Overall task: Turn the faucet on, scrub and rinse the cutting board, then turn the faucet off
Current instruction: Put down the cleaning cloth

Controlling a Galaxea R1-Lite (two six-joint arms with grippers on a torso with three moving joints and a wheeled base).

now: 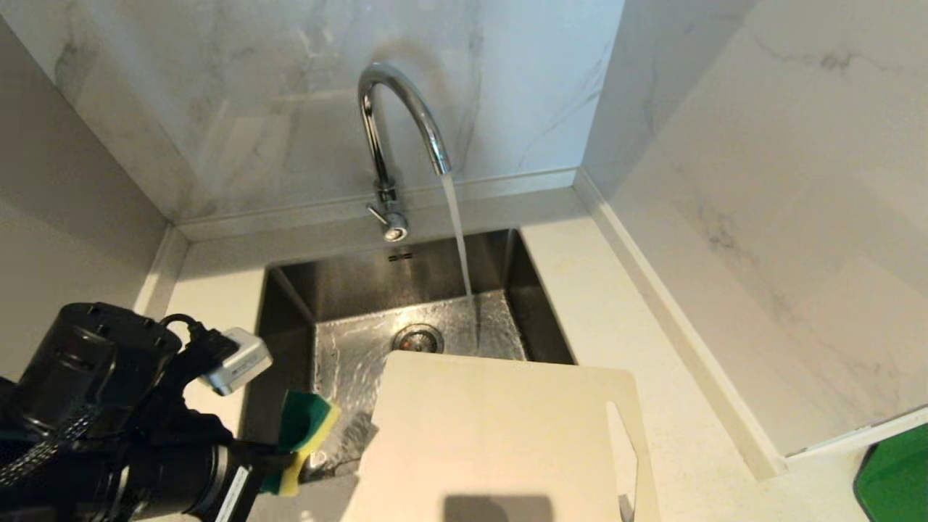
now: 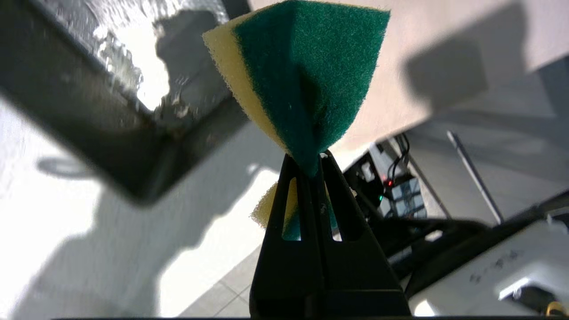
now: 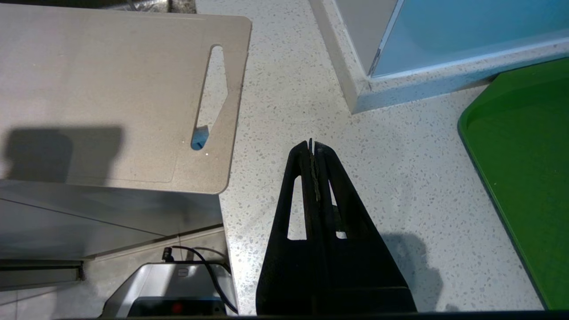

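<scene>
Water streams from the chrome gooseneck faucet (image 1: pixel 395 123) into the steel sink (image 1: pixel 290 304); its small lever (image 1: pixel 377 215) sticks out at the base. The cream cutting board (image 1: pixel 493 428) lies flat across the sink's front edge and the counter, its handle slot (image 3: pixel 211 95) toward the right. My left gripper (image 2: pixel 311 162) is shut on a green-and-yellow sponge (image 2: pixel 302 75), held above the sink's front-left corner just left of the board, where the head view also shows the sponge (image 1: pixel 304 428). My right gripper (image 3: pixel 312 144) is shut and empty, well above the counter right of the board, outside the head view.
Marble walls close in the counter (image 1: pixel 609 304) behind and to the right. A green tray (image 3: pixel 524 169) lies on the counter at the far right. The sink drain (image 1: pixel 418 337) is wet. The robot's base shows below the counter edge.
</scene>
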